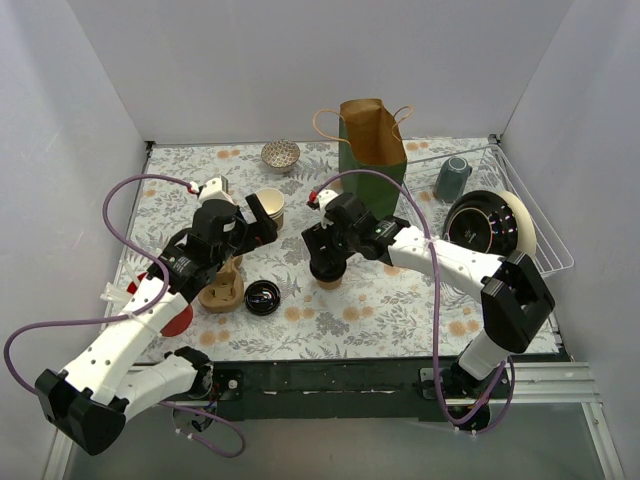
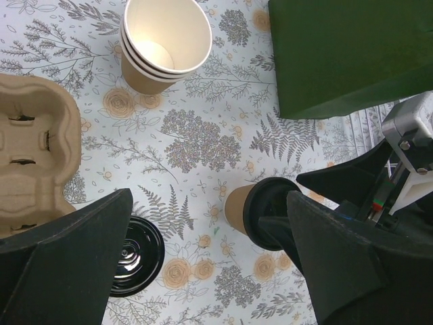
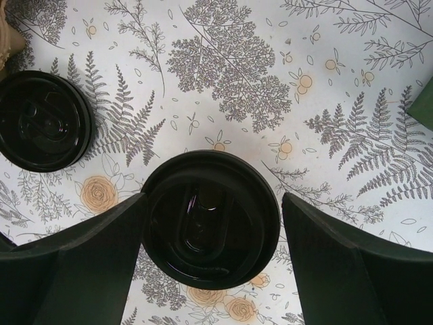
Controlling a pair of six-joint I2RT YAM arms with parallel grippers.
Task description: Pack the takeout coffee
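Note:
The takeout coffee [image 1: 329, 277], a tan cup with a black sip lid [image 3: 211, 218], stands upright on the floral mat. My right gripper [image 1: 327, 258] hangs straight over it, open. Its fingers straddle the lid: the left one is at the rim and the right one stands a little apart [image 3: 211, 203]. In the left wrist view the coffee [image 2: 238, 208] sits to the right, partly behind my own right finger. My left gripper [image 1: 252, 226] is open and holds nothing [image 2: 206, 230], hovering left of the cup. The green paper bag [image 1: 372, 148] stands open behind.
A spare black lid [image 1: 263, 297] lies beside a pulp cup carrier [image 1: 222, 291]. Stacked empty paper cups [image 1: 269, 206] and a small patterned bowl [image 1: 281, 155] are further back. A grey-blue mug [image 1: 452, 178] and a black bowl [image 1: 480, 222] sit in the wire rack [image 1: 545, 240].

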